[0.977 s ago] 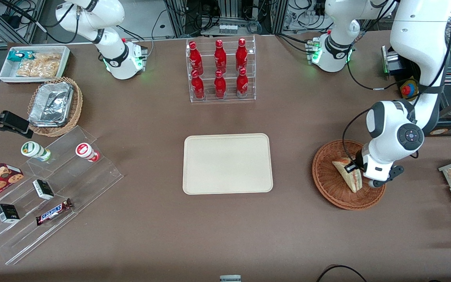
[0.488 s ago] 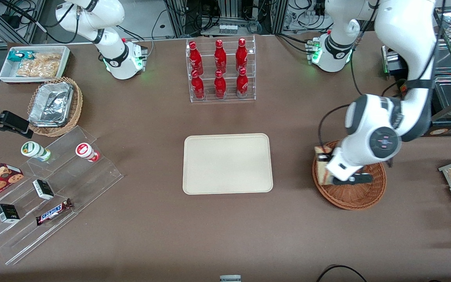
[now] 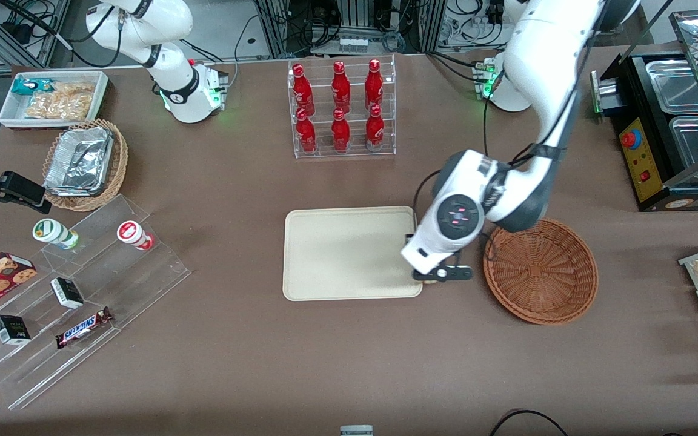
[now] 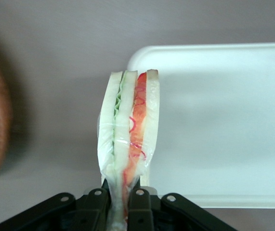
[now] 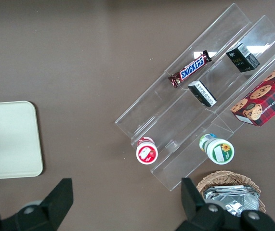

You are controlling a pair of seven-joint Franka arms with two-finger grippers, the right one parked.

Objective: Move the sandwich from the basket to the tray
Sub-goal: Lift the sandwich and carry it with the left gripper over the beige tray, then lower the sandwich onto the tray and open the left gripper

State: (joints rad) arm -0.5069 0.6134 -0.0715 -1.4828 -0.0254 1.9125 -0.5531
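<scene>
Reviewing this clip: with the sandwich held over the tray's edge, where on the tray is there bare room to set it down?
The gripper, shut on the sandwich, hangs over the tray edge nearest the basket. The tray's whole surface is bare from rim to rim, so any spot works. The basket is empty too. Crowding lies only toward the parked arm's end, at the clear stepped shelf.

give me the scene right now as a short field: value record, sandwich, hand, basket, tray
sandwich: clamped in the hand, off the table, cut edge with red and green layers facing the wrist camera
hand: shut on the sandwich, above the tray's edge nearest the basket
basket: nothing in it
tray: nothing on it
</scene>
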